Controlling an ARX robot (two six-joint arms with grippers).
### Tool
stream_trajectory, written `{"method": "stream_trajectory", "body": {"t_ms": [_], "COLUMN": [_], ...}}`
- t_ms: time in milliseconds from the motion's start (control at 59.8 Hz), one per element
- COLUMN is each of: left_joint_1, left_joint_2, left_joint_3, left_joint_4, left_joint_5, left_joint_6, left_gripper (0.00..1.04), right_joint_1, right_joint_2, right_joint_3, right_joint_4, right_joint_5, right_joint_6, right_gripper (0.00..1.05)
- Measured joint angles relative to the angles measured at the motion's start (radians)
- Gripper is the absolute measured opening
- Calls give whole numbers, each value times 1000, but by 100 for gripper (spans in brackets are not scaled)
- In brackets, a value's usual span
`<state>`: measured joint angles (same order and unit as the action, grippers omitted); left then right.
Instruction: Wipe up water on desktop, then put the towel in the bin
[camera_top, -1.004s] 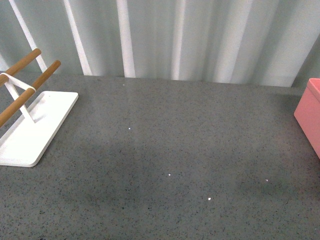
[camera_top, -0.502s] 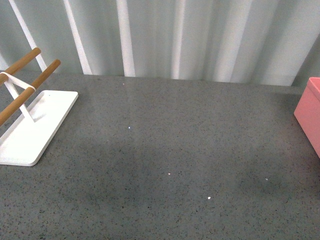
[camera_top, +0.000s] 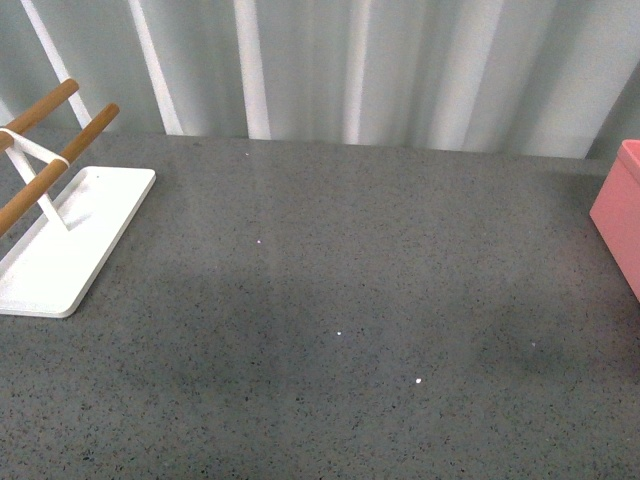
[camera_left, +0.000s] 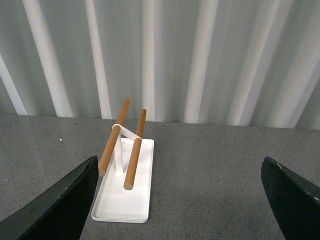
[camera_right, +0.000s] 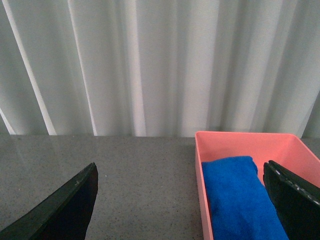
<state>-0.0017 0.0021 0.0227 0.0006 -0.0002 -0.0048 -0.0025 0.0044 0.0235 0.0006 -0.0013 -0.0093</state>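
Note:
The blue towel (camera_right: 239, 197) lies folded inside the salmon-pink bin (camera_right: 200, 165) in the right wrist view. In the front view only the bin's left wall (camera_top: 618, 215) shows at the right edge, and the towel is hidden. The speckled grey desktop (camera_top: 350, 300) fills the front view, with a few tiny white specks on it. My right gripper (camera_right: 182, 210) is open and empty, its dark fingers (camera_right: 65, 210) wide apart above the desktop beside the bin. My left gripper (camera_left: 180, 205) is open and empty, facing the rack. Neither arm shows in the front view.
A white rack (camera_top: 60, 240) with two wooden rods (camera_top: 40, 120) stands at the left of the desktop; it also shows in the left wrist view (camera_left: 125, 190). A pale corrugated wall (camera_top: 350, 70) runs along the desktop's far edge.
The front view has shifted slightly: the rack, the bin and the desktop's far edge sit a little higher in the picture. Nothing on the desktop has moved.

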Motion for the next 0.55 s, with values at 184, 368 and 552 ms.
{"method": "stream_trajectory", "body": {"t_ms": [184, 368, 552], "left_joint_1": [0, 0, 0], "left_joint_2": [0, 0, 0], "left_joint_3": [0, 0, 0], "left_joint_4": [0, 0, 0], "left_joint_5": [0, 0, 0], "left_joint_6": [0, 0, 0], "left_gripper": [98, 98, 98], "right_joint_1": [0, 0, 0], "right_joint_2": [0, 0, 0], "right_joint_3": [0, 0, 0], "right_joint_4": [0, 0, 0], "right_joint_5": [0, 0, 0], "right_joint_6": [0, 0, 0], "right_gripper": [98, 98, 98]}}
